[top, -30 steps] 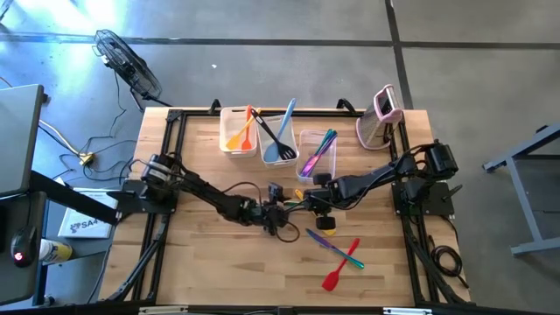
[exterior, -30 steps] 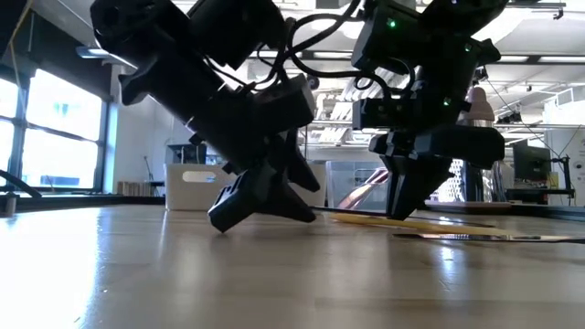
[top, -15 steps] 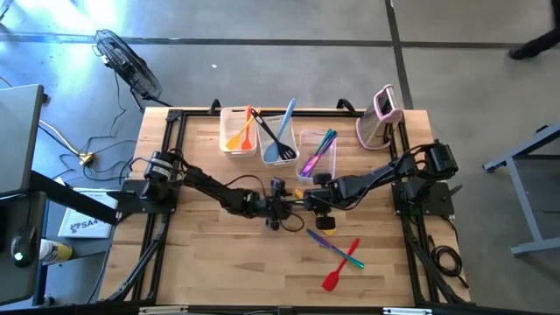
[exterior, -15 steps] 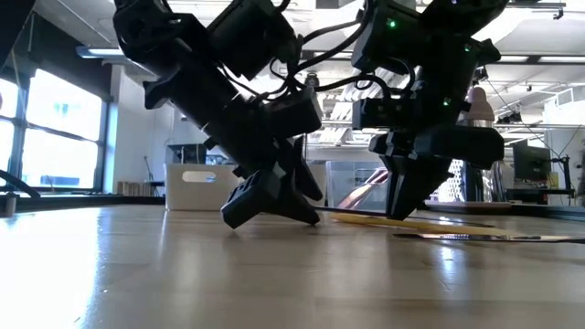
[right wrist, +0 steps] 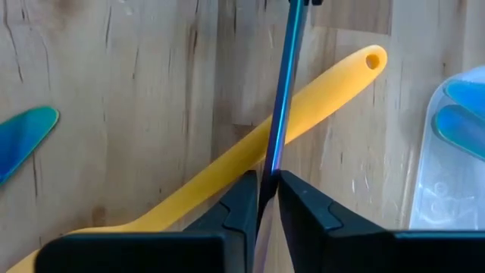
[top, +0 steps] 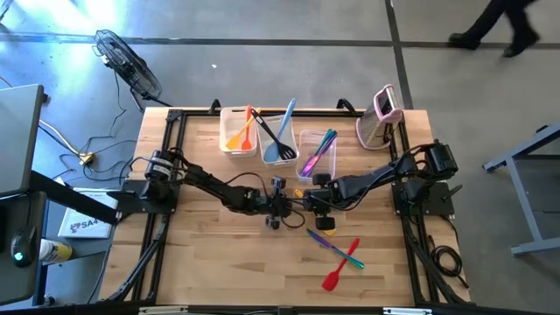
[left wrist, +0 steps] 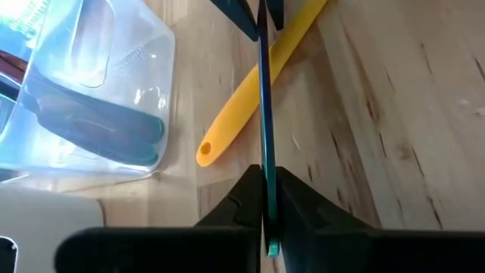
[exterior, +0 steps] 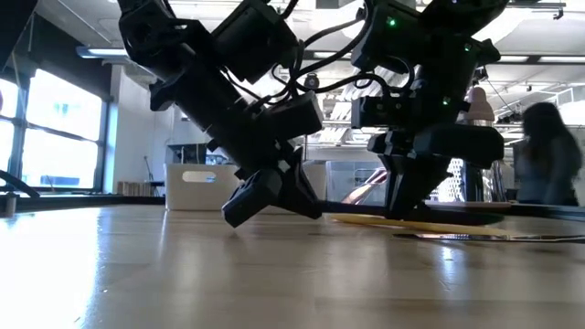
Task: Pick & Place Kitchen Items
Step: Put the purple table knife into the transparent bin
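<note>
A slim blue-to-purple utensil (left wrist: 263, 114) (right wrist: 282, 98), seen edge-on, spans between my two grippers at the table's middle. My left gripper (top: 284, 210) (left wrist: 265, 220) is shut on one end of it, and my right gripper (top: 315, 206) (right wrist: 269, 186) is part open around it farther along. Under it a yellow utensil (left wrist: 254, 95) (right wrist: 250, 152) lies flat on the wood. In the low view my left gripper (exterior: 274, 196) slants down and my right gripper (exterior: 411, 196) points steeply down. My left gripper pinches the utensil's two flat faces (left wrist: 264, 171) between its two fingers, close to one end, whose teal tip (left wrist: 270, 246) shows just behind them. The fingers slant down from the table's left and lie along the utensil. My right gripper has the same utensil loosely between its two fingers, coming steeply from above. The utensil runs from there to the other gripper, crossing over the yellow utensil.
Two white tubs and one clear tub (top: 238, 131) (top: 278, 144) (top: 317, 153) holding utensils stand at the far middle, with a pink-and-white object (top: 381, 114) at the far right. A purple-to-teal (top: 350, 254) and a red utensil (top: 337, 273) lie near the front. A person (exterior: 544, 155) stands beyond the table.
My left gripper has gone a little toward the table's right, up to the right gripper, and has shut on the slim utensil there. My right gripper has kept still.
</note>
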Controlling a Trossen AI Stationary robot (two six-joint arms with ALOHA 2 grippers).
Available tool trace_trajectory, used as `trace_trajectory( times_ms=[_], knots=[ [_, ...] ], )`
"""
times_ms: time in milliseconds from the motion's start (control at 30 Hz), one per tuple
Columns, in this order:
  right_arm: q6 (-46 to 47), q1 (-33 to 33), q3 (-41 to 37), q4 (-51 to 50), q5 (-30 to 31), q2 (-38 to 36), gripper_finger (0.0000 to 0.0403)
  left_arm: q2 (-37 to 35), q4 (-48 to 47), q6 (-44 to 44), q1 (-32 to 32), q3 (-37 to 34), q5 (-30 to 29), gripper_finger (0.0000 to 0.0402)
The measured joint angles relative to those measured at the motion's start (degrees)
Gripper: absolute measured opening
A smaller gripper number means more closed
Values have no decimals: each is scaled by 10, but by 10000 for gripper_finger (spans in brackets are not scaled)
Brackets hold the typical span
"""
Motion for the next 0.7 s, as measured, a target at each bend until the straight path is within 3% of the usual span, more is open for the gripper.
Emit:
trace_trajectory(
  times_ms=[700],
  knots=[
    [-4, 13, -1, 6, 74, 2, 36, 0, -13, -18, 3, 1, 3, 8]
  ],
)
